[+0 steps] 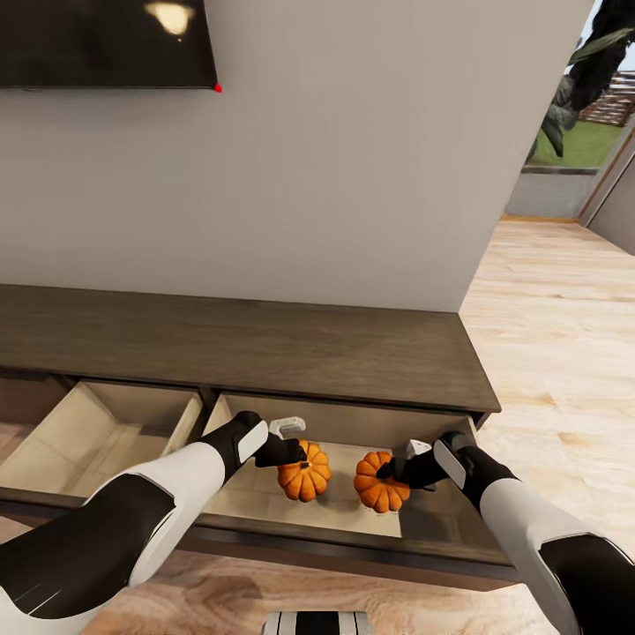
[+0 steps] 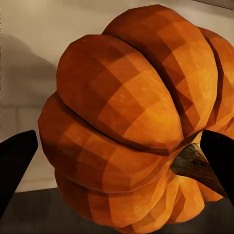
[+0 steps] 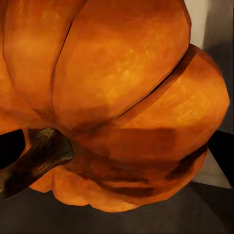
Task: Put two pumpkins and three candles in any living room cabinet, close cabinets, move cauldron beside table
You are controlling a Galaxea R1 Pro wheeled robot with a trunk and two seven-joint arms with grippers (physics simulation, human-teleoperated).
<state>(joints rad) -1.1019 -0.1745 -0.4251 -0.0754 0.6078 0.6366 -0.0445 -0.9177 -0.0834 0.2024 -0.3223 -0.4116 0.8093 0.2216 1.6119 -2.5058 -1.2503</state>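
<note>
Two pumpkins sit side by side over the pale inside of the cabinet's (image 1: 265,353) open right-hand drawer. The left pumpkin (image 1: 304,472) is gripped by the left pincer (image 1: 295,451), its dark fingertips (image 2: 17,163) flanking the ribbed body. The right pumpkin (image 1: 381,482) is gripped by the right pincer (image 1: 397,469), stem tilted sideways. A second drawer (image 1: 97,432) stands open alongside. Above hangs a dark screen (image 1: 106,42); wood floor (image 1: 556,300) extends to the right.
</note>
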